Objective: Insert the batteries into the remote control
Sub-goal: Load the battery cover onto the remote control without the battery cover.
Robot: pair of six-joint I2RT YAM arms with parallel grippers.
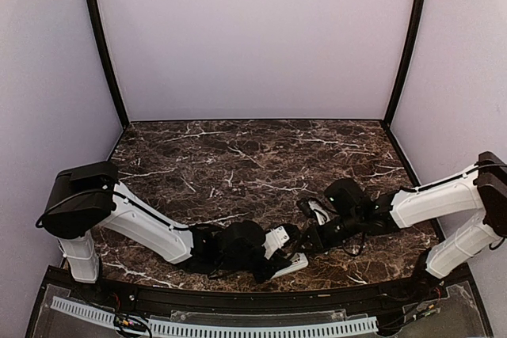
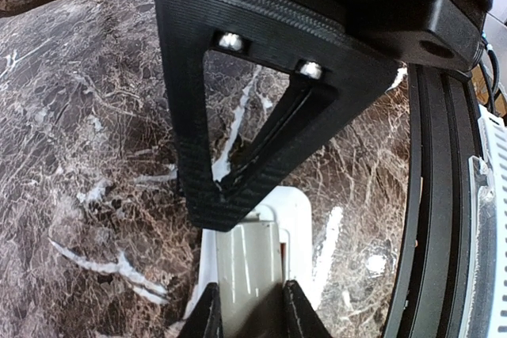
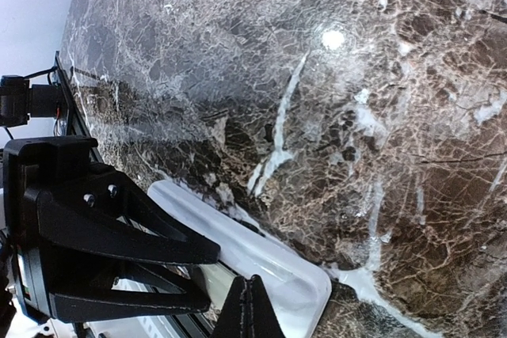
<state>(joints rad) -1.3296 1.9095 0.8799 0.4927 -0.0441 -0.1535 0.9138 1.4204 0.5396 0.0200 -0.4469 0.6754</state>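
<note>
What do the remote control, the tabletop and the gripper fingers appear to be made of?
Remote control: white plastic, smooth, slightly glossy, with rounded moulded edges.
Tabletop: dark brown marble look with white veins, polished enough to reflect a light; possibly laminate.
Right gripper's fingers: matte black plastic, fine layered ridges suggesting 3D printing.

No text, label, brand, number or sign can be read in any of the views, nothing legible being made out on the white remote control (image 2: 249, 263) or on the dark marble-patterned table (image 1: 238, 156).
</note>
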